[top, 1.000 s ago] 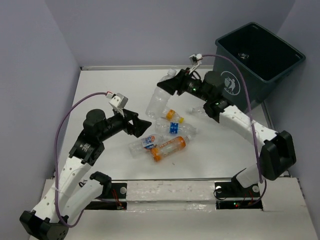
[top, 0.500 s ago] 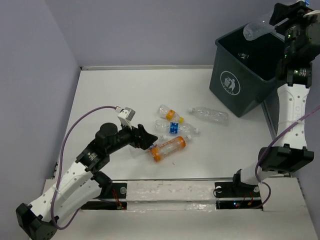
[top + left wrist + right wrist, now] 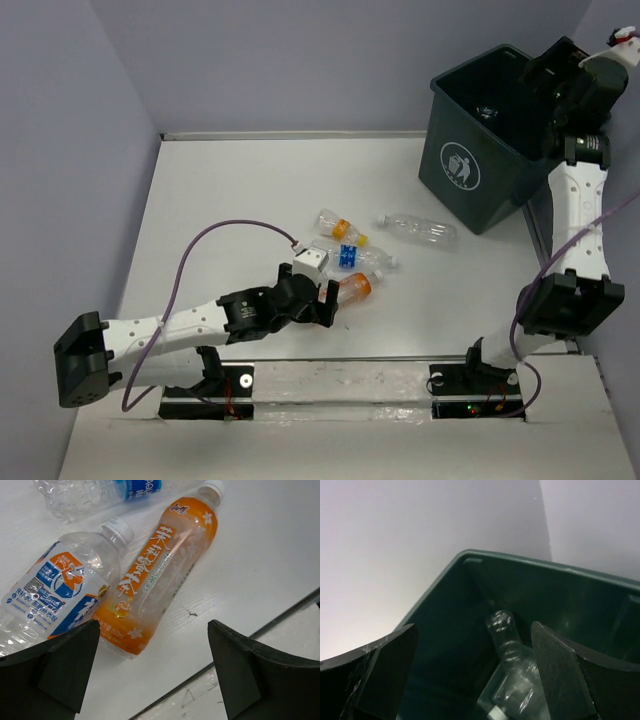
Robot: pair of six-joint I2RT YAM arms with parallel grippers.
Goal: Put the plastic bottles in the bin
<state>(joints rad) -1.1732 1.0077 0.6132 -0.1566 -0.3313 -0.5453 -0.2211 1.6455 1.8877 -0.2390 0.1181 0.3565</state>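
Several plastic bottles lie mid-table: an orange-tinted one (image 3: 353, 286), a blue-labelled one (image 3: 355, 257), a small orange-capped one (image 3: 335, 224) and a clear one (image 3: 420, 229). My left gripper (image 3: 322, 303) hovers open low over the near end of the group. In the left wrist view the orange bottle (image 3: 165, 570) and a blue-white-labelled bottle (image 3: 60, 595) lie just ahead of the open left gripper (image 3: 152, 627). My right gripper (image 3: 535, 75) hangs open above the dark green bin (image 3: 470, 185). Below the right gripper (image 3: 474, 627), a clear bottle (image 3: 512, 680) rests loose inside the bin (image 3: 445, 630).
The bin stands at the table's far right corner, against the wall. Another crumpled bottle with a blue label (image 3: 100, 492) lies beyond the two nearest ones. The table's near edge strip (image 3: 240, 680) runs on the near side of the left gripper.
My right gripper opened above the bin and its clear bottle dropped inside. The left arm stretched low and to the right, now over the orange bottle's end.
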